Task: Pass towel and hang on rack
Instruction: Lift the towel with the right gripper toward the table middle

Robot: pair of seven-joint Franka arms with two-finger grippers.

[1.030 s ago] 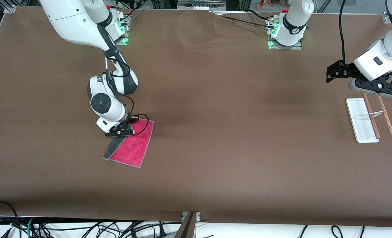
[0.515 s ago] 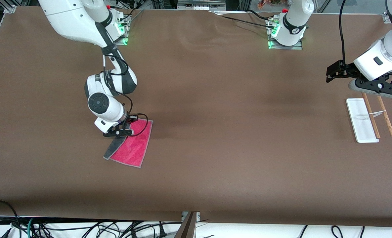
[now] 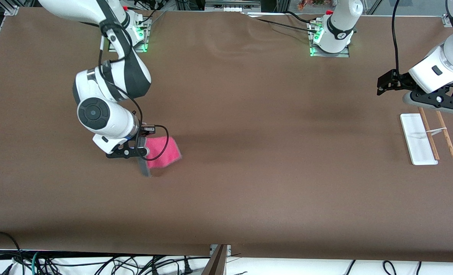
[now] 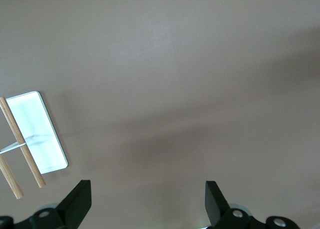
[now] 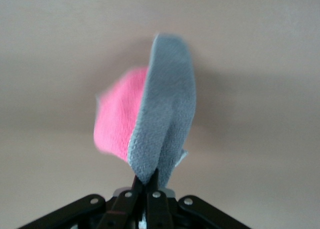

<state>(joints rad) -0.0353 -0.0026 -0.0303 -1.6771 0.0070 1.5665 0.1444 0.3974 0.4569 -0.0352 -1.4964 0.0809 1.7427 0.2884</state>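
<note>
Towel [image 3: 161, 152] hangs pinched in right claw [image 3: 140, 147]; left claw [image 3: 434, 100] waits agape above rack [image 3: 421, 139].

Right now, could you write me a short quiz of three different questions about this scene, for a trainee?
1. True or false: the right gripper is shut on the towel.
2. Which lies near the rack? A) left gripper B) towel
3. Fill in: the left gripper's fingers are ____.

Key: 1 true; 2 A; 3 open
</note>
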